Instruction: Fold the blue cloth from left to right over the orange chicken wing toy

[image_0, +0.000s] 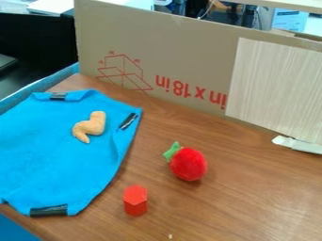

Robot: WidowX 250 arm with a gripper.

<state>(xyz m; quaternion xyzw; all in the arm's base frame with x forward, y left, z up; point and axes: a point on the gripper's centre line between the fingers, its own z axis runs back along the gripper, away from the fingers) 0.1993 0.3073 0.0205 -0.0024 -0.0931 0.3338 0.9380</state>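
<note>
Three small items are noted. A red plush strawberry (189, 164), its green leaves (172, 151) toward the upper left, lies right of centre on the wooden tabletop (245, 197). A red hexagonal block (135, 201) stands upright at lower centre, apart from it. A tan wing-shaped toy (90, 127) rests on blue cloth (56, 160) at left. Behind stands a cardboard panel (189, 52). Whether the hand is released or clenched cannot be determined.

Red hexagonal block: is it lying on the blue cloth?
No, the red hexagonal block stands on the bare wooden table, to the right of the blue cloth.
</note>
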